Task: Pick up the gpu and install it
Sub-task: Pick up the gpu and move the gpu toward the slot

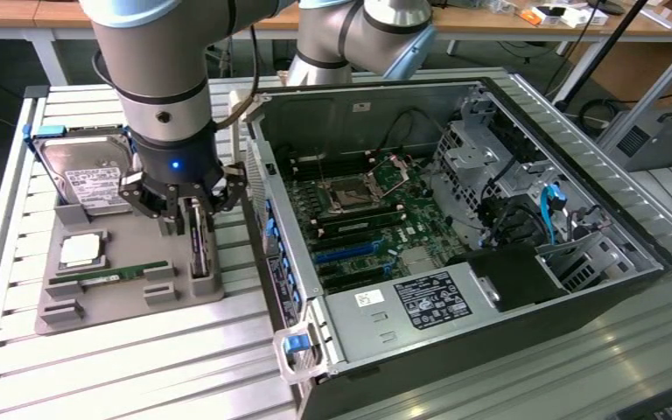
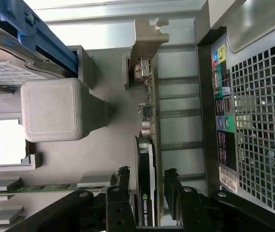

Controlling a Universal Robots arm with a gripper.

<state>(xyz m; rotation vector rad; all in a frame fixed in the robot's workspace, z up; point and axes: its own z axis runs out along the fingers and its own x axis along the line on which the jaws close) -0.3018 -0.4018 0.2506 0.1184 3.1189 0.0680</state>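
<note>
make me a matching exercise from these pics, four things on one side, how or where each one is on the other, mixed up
Things:
1 gpu
2 hard drive
3 memory stick
4 gripper

States:
a green, standing on edge in the grey tray
b open, astride the gpu
c standing on edge in a tray slot
d silver, white label, blue frame

Pairs: 1-c, 2-d, 3-a, 4-b

Gpu (image 2: 145,169) black face; hard drive (image 1: 85,175) silver, blue frame; tray (image 1: 137,243) grey.
</note>
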